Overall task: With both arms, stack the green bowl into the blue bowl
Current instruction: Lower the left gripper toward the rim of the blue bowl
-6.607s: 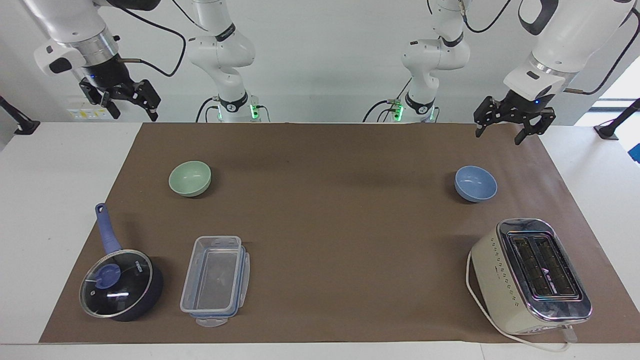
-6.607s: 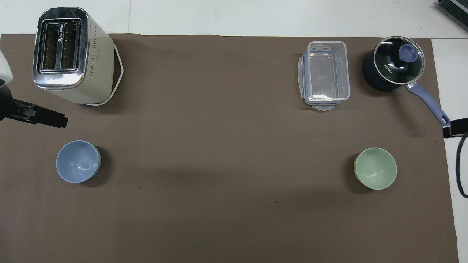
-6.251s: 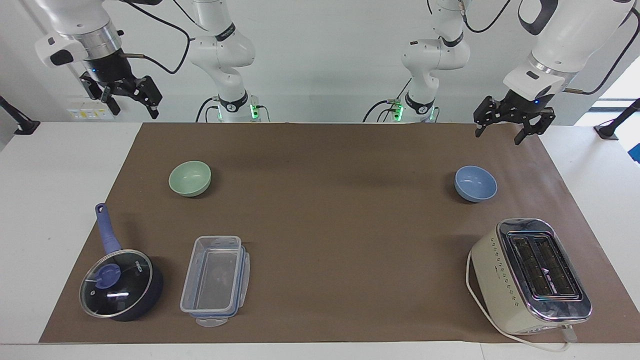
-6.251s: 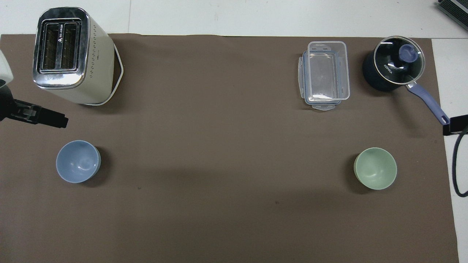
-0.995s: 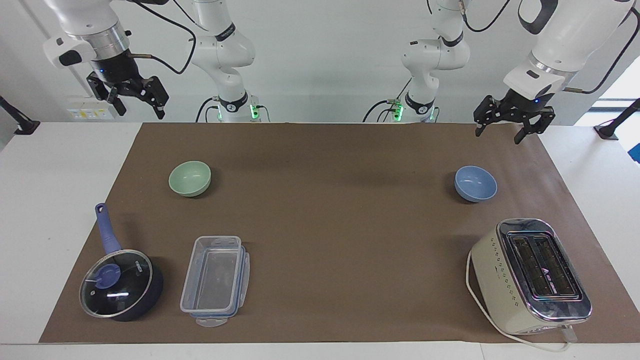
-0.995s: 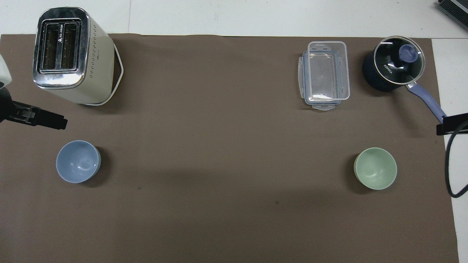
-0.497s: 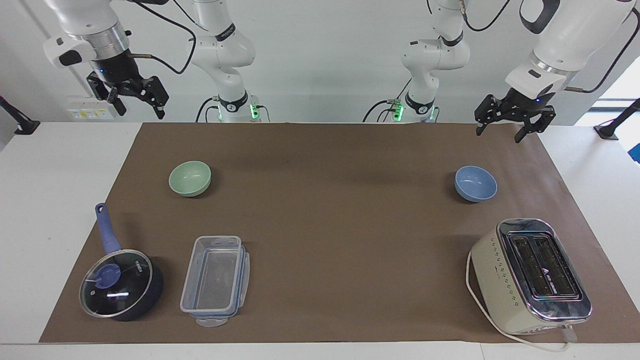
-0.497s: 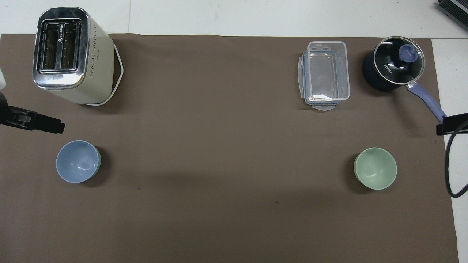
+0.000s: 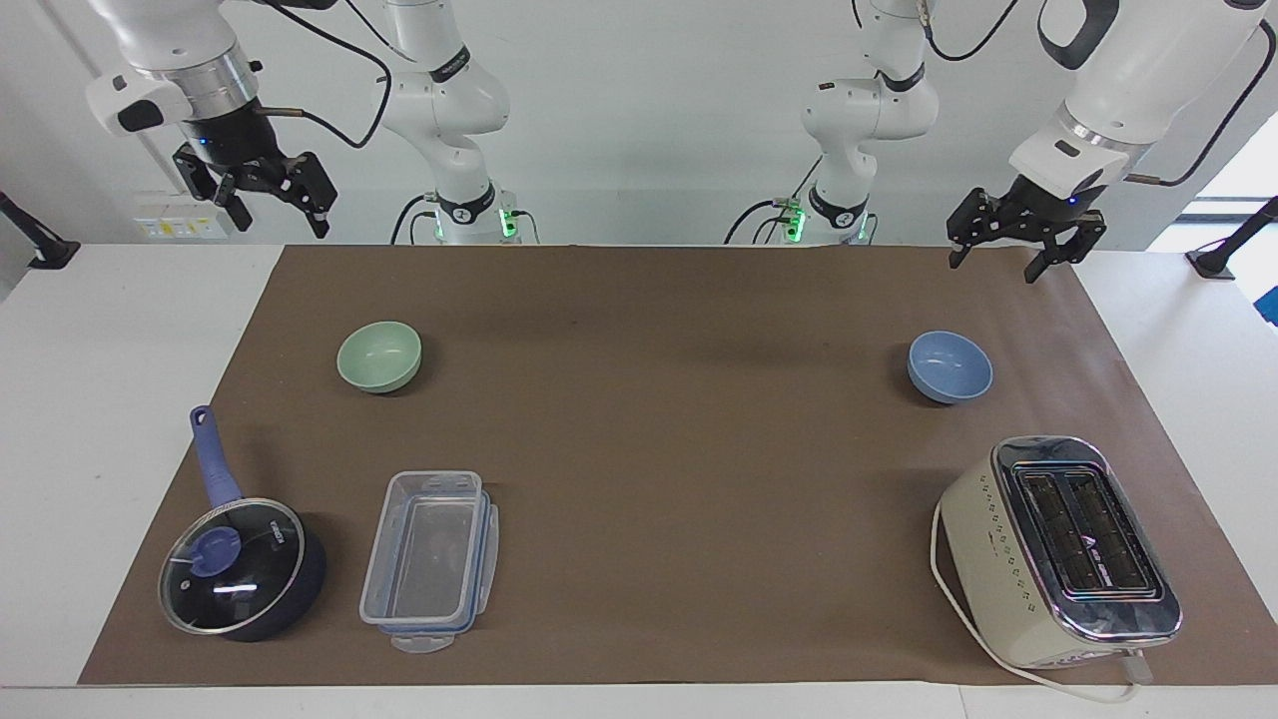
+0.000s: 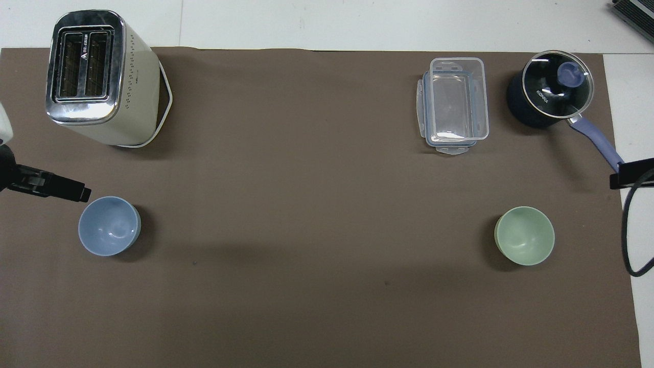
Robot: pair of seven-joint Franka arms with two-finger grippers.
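Our left gripper (image 9: pixel 1012 256) has crept toward the blue bowl (image 9: pixel 950 366) at its mat end, green bowl (image 9: pixel 379 357) at the other, both grippers open and empty, right gripper (image 9: pixel 268 208) next needing a reach down.

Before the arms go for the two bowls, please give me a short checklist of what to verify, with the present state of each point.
1. green bowl upright, standing by itself on the mat: ok.
2. blue bowl upright and with nothing in it: ok.
3. right gripper open, holding nothing, raised at its own end of the table: ok.
4. left gripper open, holding nothing, raised near the blue bowl: ok.
5. Bare mat between the two bowls: ok.
6. saucepan, plastic container and toaster apart from both bowls: ok.
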